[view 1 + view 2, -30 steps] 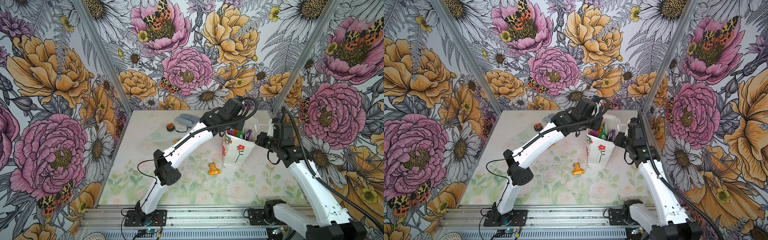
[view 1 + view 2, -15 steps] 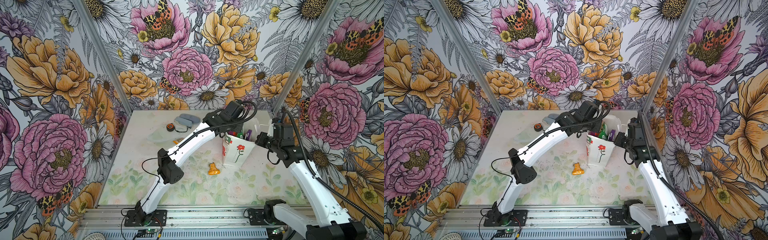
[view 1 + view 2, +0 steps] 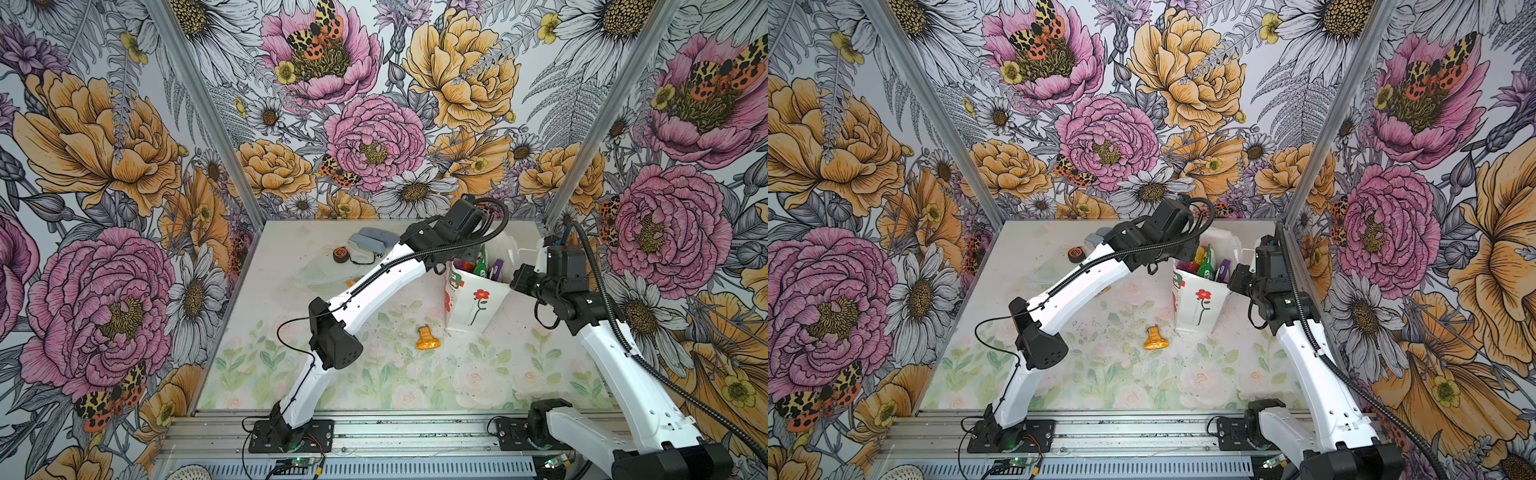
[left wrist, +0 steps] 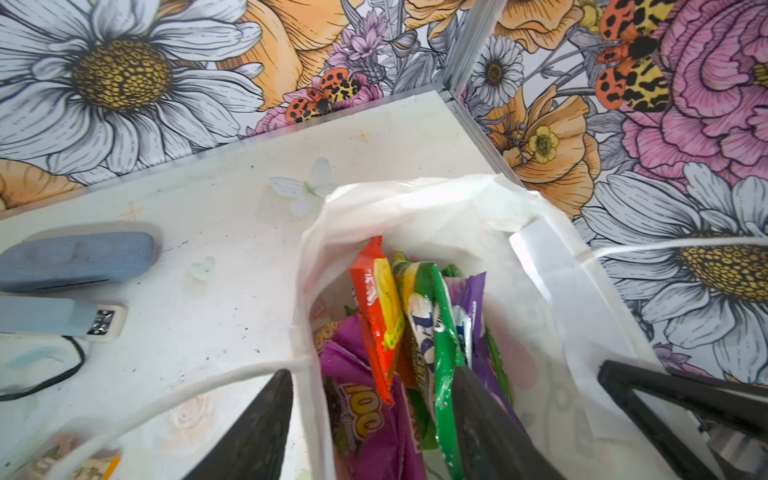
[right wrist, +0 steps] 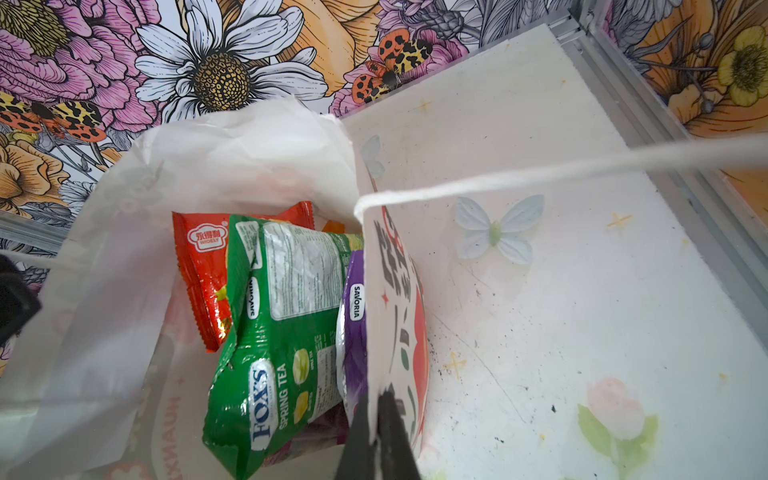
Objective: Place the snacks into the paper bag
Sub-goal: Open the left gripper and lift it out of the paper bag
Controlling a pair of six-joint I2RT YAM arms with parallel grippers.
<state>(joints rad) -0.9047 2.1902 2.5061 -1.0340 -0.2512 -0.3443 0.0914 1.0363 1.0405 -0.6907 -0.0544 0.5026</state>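
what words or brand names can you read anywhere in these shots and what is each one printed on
"FOX'S", "SPRING TEA": green packet
"SAVORIA": green packet again, and purple packet
"WIDELY": red packet, under characters too small to read
Big black print on the paper bag side: too skewed to read
On the grey-blue case, a code sticker: unreadable

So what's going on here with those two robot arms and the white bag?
Snack packets are being packed into a white paper bag. The right claw is pinched shut on the bag's side wall, apparently to steady it. The left claw hangs open over the bag's mouth, above several packets already inside, among them a green Fox's Spring Tea packet. One orange packet lies on the table beside the bag, not yet packed.
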